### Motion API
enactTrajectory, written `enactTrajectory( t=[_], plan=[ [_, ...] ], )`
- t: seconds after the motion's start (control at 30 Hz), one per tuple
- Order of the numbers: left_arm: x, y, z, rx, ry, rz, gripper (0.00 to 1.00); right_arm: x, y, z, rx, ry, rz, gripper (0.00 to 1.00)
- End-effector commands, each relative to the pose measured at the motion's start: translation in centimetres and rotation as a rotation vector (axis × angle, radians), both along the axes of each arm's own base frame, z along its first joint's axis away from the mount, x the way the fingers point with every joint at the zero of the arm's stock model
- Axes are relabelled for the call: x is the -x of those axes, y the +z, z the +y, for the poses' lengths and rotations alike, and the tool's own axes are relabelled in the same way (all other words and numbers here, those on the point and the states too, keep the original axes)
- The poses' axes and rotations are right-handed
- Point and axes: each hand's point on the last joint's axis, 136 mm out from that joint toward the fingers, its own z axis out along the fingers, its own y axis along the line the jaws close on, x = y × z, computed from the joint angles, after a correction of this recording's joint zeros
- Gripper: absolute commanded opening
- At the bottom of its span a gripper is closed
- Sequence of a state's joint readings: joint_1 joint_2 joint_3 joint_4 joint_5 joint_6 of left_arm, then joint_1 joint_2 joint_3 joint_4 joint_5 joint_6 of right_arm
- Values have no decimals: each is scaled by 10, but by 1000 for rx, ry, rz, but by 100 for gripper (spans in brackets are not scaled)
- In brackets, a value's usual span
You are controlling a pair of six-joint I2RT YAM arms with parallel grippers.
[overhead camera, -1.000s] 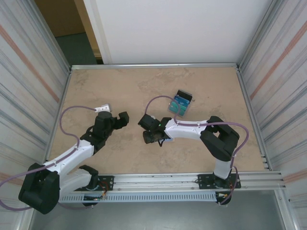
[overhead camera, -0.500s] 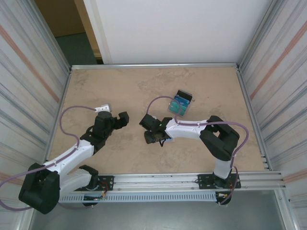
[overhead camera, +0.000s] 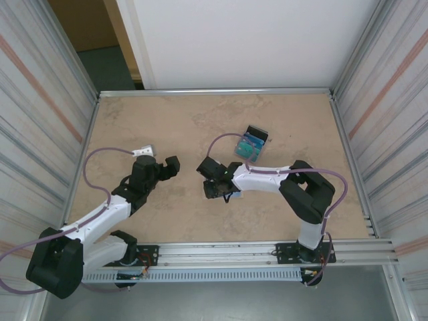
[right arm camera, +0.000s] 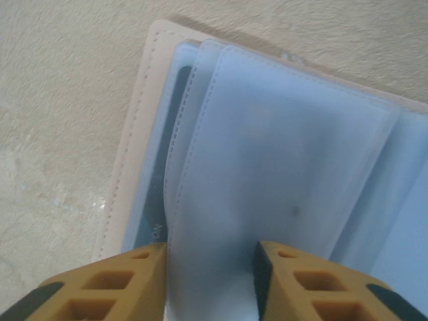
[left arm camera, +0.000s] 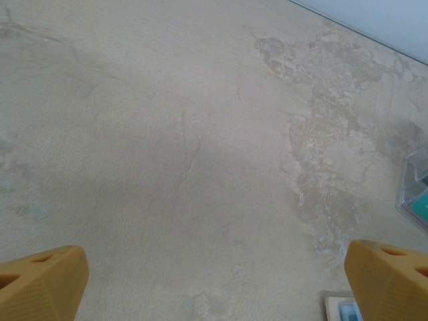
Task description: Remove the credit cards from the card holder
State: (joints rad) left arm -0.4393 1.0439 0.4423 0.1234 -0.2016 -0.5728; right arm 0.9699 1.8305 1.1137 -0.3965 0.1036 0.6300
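Open card holder (right arm camera: 137,160) – just under R hand (right arm camera: 209,264), sleeve (right arm camera: 281,154) btwn fingers (right arm camera: 114,284)

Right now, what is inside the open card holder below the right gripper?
The card holder shows pale blue frosted sleeves. A dark strip with pale letters, probably a card, sits at the left. Whether other sleeves hold cards cannot be seen through the frosted plastic.

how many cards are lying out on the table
3 credit cards, by colour, overlapping in a clear plastic box beyond the right gripper: black farthest, blue in the middle, teal nearest. More may be hidden beneath or in the card holder.
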Motion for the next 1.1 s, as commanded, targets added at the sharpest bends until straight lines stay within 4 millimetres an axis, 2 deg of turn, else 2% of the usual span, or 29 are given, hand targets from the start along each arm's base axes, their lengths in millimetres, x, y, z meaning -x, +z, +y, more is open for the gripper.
enactTrajectory(
  t=[0.0, 0.27, 0.5, 0.6, 0.8, 1.07],
  plan=[
    [-1, 2, 0, -14, -8, 5, 99, 9, -27, -19, 49, -31, 68, 33],
    [-1, 6, -2, -19, -30, -3, 99, 6, -15, -15, -36, -35, 68, 17],
    [-2, 15, -9, -7, -73, -36, 98, 1, 6, -9, -94, 16, 16, 10],
    [-2, 20, -14, -5, -94, -53, 99, 1, 14, -8, -111, 33, -5, 10],
    [-3, 29, -27, -36, -137, -82, 99, -3, 25, -18, -107, 5, -41, 15],
    [-5, 37, -39, -72, -180, -100, 99, -6, 25, -33, -77, -48, -53, 19]
  ],
)
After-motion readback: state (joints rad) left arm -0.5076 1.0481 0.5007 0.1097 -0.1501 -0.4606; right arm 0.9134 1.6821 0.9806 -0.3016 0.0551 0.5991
